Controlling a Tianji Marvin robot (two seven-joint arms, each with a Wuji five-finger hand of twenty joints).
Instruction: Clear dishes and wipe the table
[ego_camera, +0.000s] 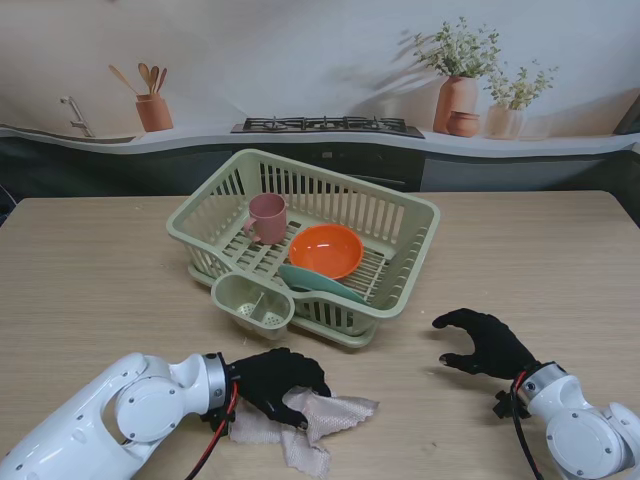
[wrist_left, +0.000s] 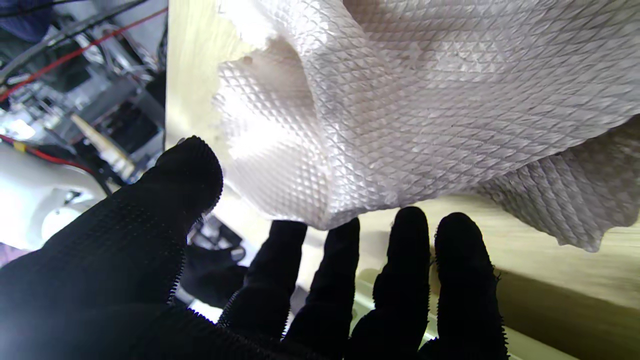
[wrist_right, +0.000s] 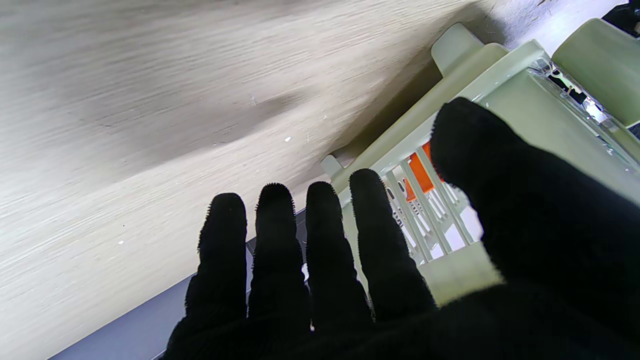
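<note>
A crumpled whitish cloth (ego_camera: 318, 425) lies on the wooden table (ego_camera: 90, 270) near me, left of centre. My left hand (ego_camera: 278, 384) rests at its edge with fingers spread, fingertips (wrist_left: 409, 235) touching the cloth (wrist_left: 400, 100) without closing on it. My right hand (ego_camera: 488, 343) hovers open over bare table at the right, fingers (wrist_right: 272, 235) apart. In the pale green dish rack (ego_camera: 405, 215) stand a pink cup (ego_camera: 267, 218), an orange bowl (ego_camera: 325, 250) and a teal plate (ego_camera: 320, 284).
A small cutlery cup (ego_camera: 252, 303) hangs on the rack's near side, a short way beyond my left hand. The rack (wrist_right: 520, 105) is close to my right hand's thumb side. A counter with a stove (ego_camera: 328, 125) and pots runs behind the table.
</note>
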